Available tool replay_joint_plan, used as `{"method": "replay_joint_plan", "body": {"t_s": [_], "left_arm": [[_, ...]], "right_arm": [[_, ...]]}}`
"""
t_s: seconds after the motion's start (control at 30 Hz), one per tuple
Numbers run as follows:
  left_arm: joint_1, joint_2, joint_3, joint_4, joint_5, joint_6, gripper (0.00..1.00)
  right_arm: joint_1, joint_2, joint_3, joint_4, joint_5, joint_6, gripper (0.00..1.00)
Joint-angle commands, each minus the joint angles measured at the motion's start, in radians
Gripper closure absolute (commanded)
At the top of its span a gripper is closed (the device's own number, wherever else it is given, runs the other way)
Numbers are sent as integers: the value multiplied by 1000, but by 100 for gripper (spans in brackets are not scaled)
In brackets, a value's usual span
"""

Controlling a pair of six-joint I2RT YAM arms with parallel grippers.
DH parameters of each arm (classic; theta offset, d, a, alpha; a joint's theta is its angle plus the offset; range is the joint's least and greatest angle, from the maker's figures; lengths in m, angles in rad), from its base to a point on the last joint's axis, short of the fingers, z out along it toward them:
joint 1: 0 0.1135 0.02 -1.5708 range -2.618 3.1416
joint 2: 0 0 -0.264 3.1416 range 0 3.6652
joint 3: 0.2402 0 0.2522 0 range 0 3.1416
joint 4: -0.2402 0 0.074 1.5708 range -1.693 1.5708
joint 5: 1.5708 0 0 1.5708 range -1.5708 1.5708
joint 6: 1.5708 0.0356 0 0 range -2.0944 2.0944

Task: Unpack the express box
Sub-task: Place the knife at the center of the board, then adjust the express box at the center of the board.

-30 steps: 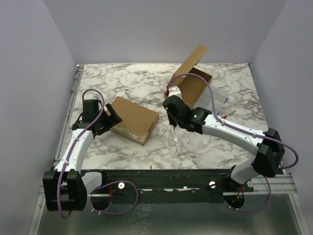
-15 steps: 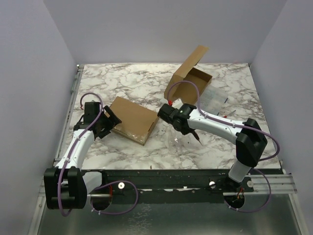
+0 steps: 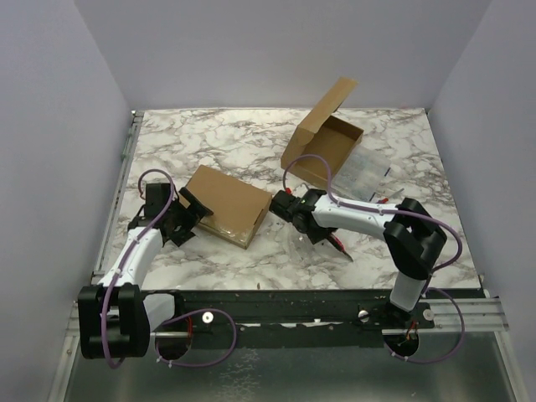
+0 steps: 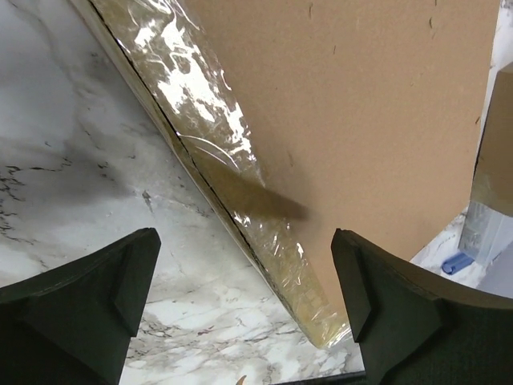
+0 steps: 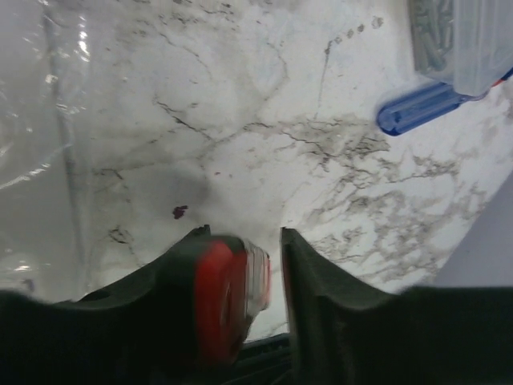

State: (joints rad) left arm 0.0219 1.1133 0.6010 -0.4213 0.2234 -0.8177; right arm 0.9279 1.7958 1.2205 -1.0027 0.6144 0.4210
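Marble-patterned table (image 3: 209, 142) is carrying a closed cardboard box (image 3: 228, 201) lying flat left of centre, its edge sealed with clear tape (image 4: 200, 136). An open cardboard box (image 3: 328, 144) is standing at the back right, beside a clear plastic bag (image 3: 362, 172). The left gripper (image 3: 194, 219) is hovering at the closed box's left edge, fingers spread wide and gripping nothing. The right gripper (image 3: 281, 206) is hanging low just off the box's right corner; a red object (image 5: 220, 289) is sitting between its fingers, though whether it is clamped cannot be told.
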Motion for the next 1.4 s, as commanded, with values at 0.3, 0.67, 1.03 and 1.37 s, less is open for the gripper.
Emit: {"method": "replay_joint_plan", "body": {"t_s": [0.3, 0.67, 1.03, 1.37], "left_arm": [[9, -84, -89, 182, 174, -50, 1], [94, -182, -149, 208, 267, -32, 1], [101, -185, -206, 262, 307, -52, 1], [101, -158, -214, 280, 318, -58, 1]], "right_arm": [[-11, -41, 332, 262, -354, -226, 12], [-141, 457, 987, 287, -788, -270, 23], [-184, 603, 1029, 298, -945, -309, 37], [-211, 667, 1024, 326, -960, -288, 48]]}}
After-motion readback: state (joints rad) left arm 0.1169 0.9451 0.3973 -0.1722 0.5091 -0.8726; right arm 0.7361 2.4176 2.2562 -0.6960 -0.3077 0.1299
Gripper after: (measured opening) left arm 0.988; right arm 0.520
